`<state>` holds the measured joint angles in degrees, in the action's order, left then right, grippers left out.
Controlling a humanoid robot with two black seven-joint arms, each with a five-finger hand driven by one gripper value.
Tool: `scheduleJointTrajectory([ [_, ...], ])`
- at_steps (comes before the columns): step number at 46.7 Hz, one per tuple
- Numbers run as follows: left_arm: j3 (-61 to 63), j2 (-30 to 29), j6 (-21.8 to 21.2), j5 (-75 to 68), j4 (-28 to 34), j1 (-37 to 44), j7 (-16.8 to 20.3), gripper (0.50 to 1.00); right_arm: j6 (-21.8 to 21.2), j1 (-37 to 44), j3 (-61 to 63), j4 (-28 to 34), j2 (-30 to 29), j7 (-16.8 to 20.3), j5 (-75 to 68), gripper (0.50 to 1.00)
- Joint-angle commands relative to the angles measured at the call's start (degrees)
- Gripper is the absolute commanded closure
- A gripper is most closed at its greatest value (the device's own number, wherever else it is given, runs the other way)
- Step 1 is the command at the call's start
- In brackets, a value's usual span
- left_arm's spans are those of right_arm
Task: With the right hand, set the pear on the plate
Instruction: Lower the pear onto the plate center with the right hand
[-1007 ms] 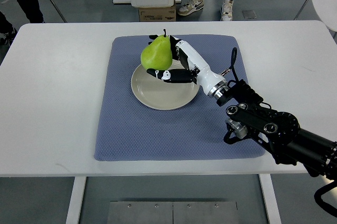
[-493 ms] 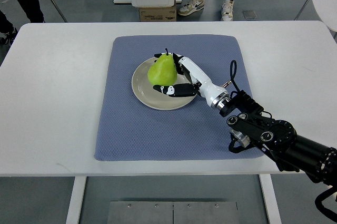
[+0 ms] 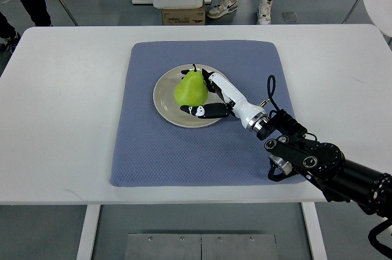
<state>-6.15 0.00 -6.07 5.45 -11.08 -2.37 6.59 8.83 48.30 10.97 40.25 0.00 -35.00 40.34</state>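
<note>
- One pear (image 3: 190,90) has been lowered onto the plate (image 3: 164,98), upright, within the right hand (image 3: 208,95).
- Fingers (image 3: 205,111) are curled around it; release remains.
- Beneath lie the blue mat (image 3: 141,150) and tabletop (image 3: 55,119).

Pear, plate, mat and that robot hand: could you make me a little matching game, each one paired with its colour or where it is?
Things:
1. pear
2. plate
3. mat
4. right hand

Descriptions:
A. blue-grey, spread on the white table
B. green, standing upright on the plate
C. white and black, wrapped around the fruit
D. beige and round, lying on the mat

Pairs: 1-B, 2-D, 3-A, 4-C
</note>
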Motion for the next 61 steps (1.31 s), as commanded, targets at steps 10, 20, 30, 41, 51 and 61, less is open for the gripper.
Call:
scheduleJointTrajectory([
  [10, 0.0, 0.0, 0.0, 0.0, 0.0, 0.0, 0.0, 0.5, 0.0, -0.8, 0.0, -0.4, 0.0, 0.0, -0.1, 0.739],
  [20, 0.0, 0.0, 0.0, 0.0, 0.0, 0.0, 0.0, 0.5, 0.0, -0.8, 0.1, -1.1, 0.0, 0.0, -0.1, 0.695],
  [30, 0.0, 0.0, 0.0, 0.0, 0.0, 0.0, 0.0, 0.5, 0.0, -0.7, 0.2, -1.1, 0.0, 0.0, -0.1, 0.687],
  [41, 0.0, 0.0, 0.0, 0.0, 0.0, 0.0, 0.0, 0.5, 0.0, -0.7, 0.2, -1.1, 0.0, 0.0, -0.3, 0.526],
  [51, 0.0, 0.0, 0.0, 0.0, 0.0, 0.0, 0.0, 0.5, 0.0, -0.7, 0.5, -1.1, 0.0, 0.0, -0.7, 0.515],
  [61, 0.0, 0.0, 0.0, 0.0, 0.0, 0.0, 0.0, 0.5, -0.1, -0.6, 0.5, -1.1, 0.0, 0.0, -0.8, 0.515],
])
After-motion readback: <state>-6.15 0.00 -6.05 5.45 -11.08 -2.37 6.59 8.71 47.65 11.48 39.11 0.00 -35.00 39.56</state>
